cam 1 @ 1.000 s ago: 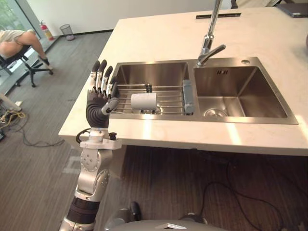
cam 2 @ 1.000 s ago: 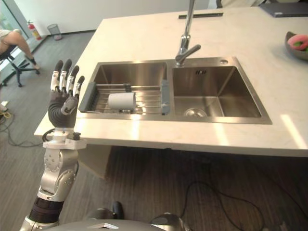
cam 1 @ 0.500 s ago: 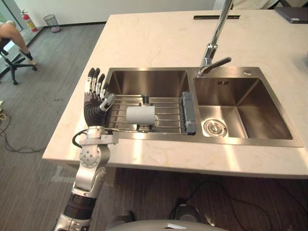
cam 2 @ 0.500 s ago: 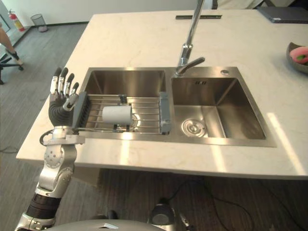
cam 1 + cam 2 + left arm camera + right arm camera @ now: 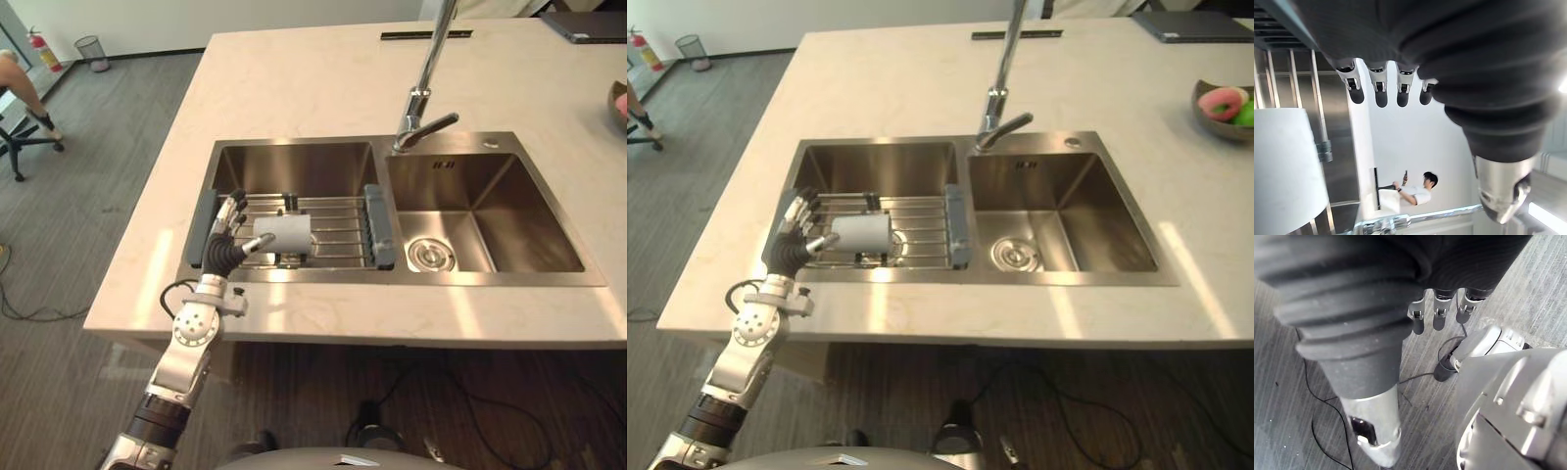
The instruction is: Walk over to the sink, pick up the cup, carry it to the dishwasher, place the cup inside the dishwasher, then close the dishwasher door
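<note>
One cup, one wire rack, one sink of two basins, one faucet and one bowl are counted on the pale counter.

The left hand is held over the rack's left end, just beside the cup. Its fingers are spread straight and the thumb is pointed at the cup. Nothing is grasped. Contact with the cup cannot be confirmed.

The right hand is seen above the floor, fingers relaxed and empty.

The cup is plain, pale grey-white and cylindrical. It is laid on its side on the rack, across the left basin.
</note>
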Robot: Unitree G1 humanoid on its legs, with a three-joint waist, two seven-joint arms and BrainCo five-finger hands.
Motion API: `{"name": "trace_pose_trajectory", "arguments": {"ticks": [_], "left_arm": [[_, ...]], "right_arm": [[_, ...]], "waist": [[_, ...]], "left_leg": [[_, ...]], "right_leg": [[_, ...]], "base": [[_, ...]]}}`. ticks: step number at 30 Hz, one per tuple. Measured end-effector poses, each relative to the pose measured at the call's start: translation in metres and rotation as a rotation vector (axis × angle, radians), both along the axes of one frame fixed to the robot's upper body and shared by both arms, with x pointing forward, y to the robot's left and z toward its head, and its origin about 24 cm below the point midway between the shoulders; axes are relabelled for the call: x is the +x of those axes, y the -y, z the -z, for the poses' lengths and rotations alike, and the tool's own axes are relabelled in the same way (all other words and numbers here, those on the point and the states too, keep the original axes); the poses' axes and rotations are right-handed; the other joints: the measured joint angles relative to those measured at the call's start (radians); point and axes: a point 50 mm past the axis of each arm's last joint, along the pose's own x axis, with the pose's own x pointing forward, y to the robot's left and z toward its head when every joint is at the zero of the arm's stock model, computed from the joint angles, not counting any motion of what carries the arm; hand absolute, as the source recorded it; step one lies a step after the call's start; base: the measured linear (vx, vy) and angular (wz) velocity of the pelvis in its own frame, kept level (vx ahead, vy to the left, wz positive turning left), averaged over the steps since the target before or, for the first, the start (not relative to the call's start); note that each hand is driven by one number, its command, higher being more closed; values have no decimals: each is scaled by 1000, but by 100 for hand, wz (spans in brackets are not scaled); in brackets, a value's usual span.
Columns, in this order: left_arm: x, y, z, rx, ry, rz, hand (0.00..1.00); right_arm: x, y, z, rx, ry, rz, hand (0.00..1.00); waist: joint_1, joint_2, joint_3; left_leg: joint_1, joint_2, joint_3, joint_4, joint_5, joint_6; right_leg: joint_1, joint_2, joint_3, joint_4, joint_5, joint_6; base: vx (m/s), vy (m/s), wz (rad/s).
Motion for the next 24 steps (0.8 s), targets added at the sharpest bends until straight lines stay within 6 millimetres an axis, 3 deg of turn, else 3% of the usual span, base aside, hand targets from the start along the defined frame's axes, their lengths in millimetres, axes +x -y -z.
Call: {"name": "trace_pose_trajectory", "arguments": {"ticks": [10,14,24], "left_arm": [[20,-20,-17,406,153,-133,0],[26,-14,-20,538,197,-106,0],[29,-9,7,789,126,-47,0]], "right_arm": [[0,8,-3,-23,53,47,0],[-3,10,-3,-20,56,76,0],[-10,15,-4,0,77,212,0]], "waist": [[-18,1,0],[-24,3,1],[-50,16,12]], "left_leg": [[17,16,4,-20,11,-12],[18,15,13,-25,11,-12],[34,16,38,-31,5,-16]], "right_leg": [[3,17,2,-2,3,5],[-1,17,5,-2,3,5],[-6,24,35,-2,4,5]], "base": [[-4,-9,-1],[-1,-3,-3],[-14,-9,-9]]}}
